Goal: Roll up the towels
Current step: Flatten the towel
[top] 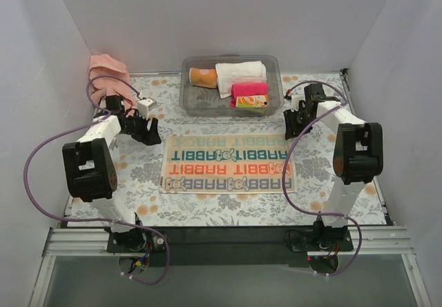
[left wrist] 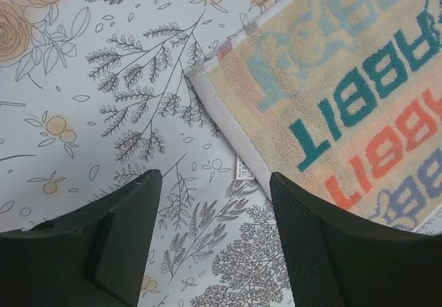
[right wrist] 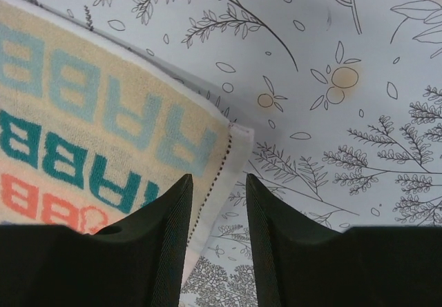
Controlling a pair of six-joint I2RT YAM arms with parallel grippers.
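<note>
Patterned towel flat on bench. Left claw wide apart, empty; right claw barely parted, empty — thin corner may slip out, uneven pinch skews roll.

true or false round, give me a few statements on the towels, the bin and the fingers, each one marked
1. The rabbit towel lies flat and unrolled. True.
2. The clear bin is empty. False: it holds rolled towels.
3. The left fingers clamp the rabbit towel. False: they stand apart at its corner, gripping nothing.
4. The pink towel sits bunched at the far left corner. True.
</note>
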